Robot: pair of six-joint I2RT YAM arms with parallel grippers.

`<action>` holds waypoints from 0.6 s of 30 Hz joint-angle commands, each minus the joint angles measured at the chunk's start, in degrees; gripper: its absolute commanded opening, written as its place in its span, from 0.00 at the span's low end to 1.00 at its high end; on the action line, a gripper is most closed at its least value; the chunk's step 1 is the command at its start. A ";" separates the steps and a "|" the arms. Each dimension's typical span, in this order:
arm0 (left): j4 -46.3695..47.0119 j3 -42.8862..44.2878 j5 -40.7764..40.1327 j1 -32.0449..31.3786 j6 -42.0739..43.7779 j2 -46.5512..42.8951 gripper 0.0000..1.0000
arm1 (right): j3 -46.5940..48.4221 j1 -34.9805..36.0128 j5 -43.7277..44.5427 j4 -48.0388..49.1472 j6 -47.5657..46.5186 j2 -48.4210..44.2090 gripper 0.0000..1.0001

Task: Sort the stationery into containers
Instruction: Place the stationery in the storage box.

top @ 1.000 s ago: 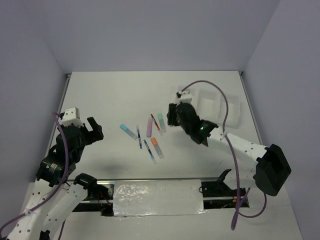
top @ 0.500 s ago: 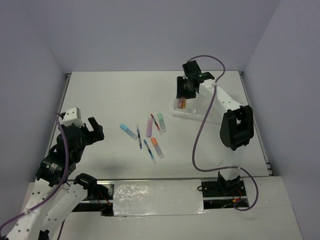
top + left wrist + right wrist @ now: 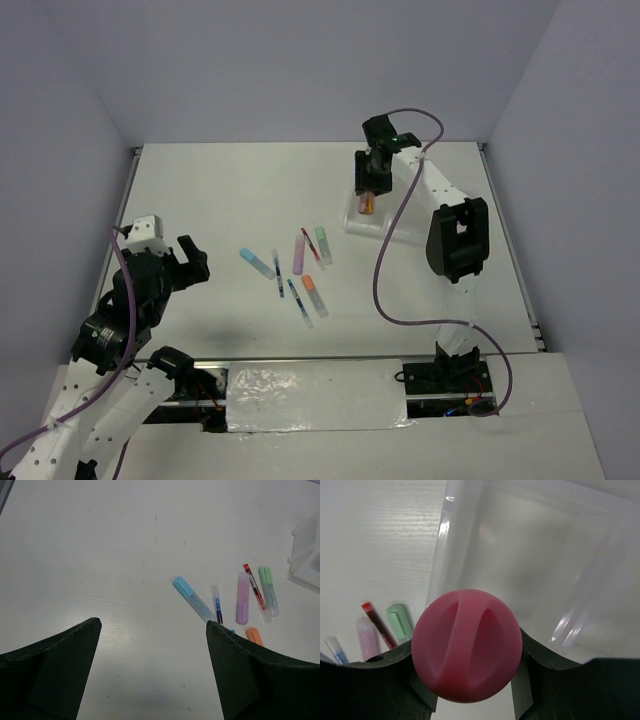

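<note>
- Stationery is mostly unsorted. My read is that the task is at its first piece, with nearly everything left to do.
- Left gripper (image 3: 193, 257) sits at the left side with its jaws spread wide and holds nothing. It hovers over bare table (image 3: 210, 185), well apart from the loose pieces.
- The mid-table cluster lies flat on the table, none of it in a container:
  - The blue highlighter (image 3: 192, 597) has a thin blue pen (image 3: 217, 610) just beside it.
  - The orange highlighter (image 3: 254, 636) lies nearer the bases.
  - The purple highlighter (image 3: 243, 605) and the green highlighter (image 3: 267, 587) lie with the red pen (image 3: 255, 587) between them.
  - There may be a second thin pen by the orange one, but it is too small to be sure.
- Right gripper (image 3: 368, 188) is at the far side, clamped on the pink-capped tan cylinder (image 3: 466, 645). The cylinder is upright with its cap toward the wrist camera.
- The cylinder hangs over the left end of the tray (image 3: 437, 570), about at the edge of the end compartment, and is not yet let go.
- That compartment looks bare in the right wrist view. The other compartments are hidden behind the arm, so I cannot tell what they hold.
- Left to do, as I judge it: release the cylinder, then move the highlighters and pens across.
</note>
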 commanded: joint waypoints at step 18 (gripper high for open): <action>2.62 0.01 1.13 -1.03 1.93 0.58 0.99 | 1.27 0.67 3.89 0.44 0.98 -9.20 1.00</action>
